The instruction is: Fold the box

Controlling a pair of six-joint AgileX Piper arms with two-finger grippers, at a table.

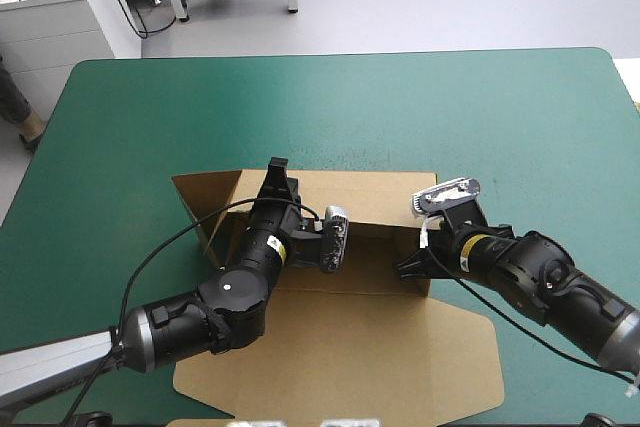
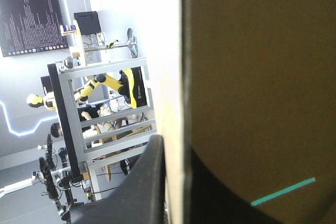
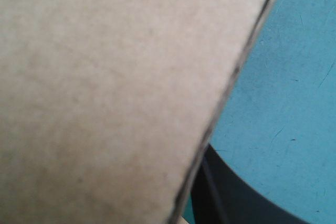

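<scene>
Two walls of the box (image 1: 340, 347), which sits at the near middle of the teal-green worktop (image 1: 500, 117) with its lid flat toward the robot, are between gripper fingers. The left fingers (image 2: 147, 182) straddle the far wall's top edge, apparently to hold it upright. The right fingers (image 3: 236, 203) are closing on the right side wall, likely steadying it for tucking.

From where I stand I count one surface (image 1: 480, 117) under one teal-green cover, and one brown box (image 1: 340, 347) on it, a single cut sheet. Two arms reach in, so there are two end effectors: the left end effector (image 1: 277, 173) and the right end effector (image 1: 413, 265). On the box I make out three raised walls, at the far, left and right sides, and one broad panel lying flat toward the near edge. The right wrist view shows just one black finger (image 3: 231, 192).
</scene>
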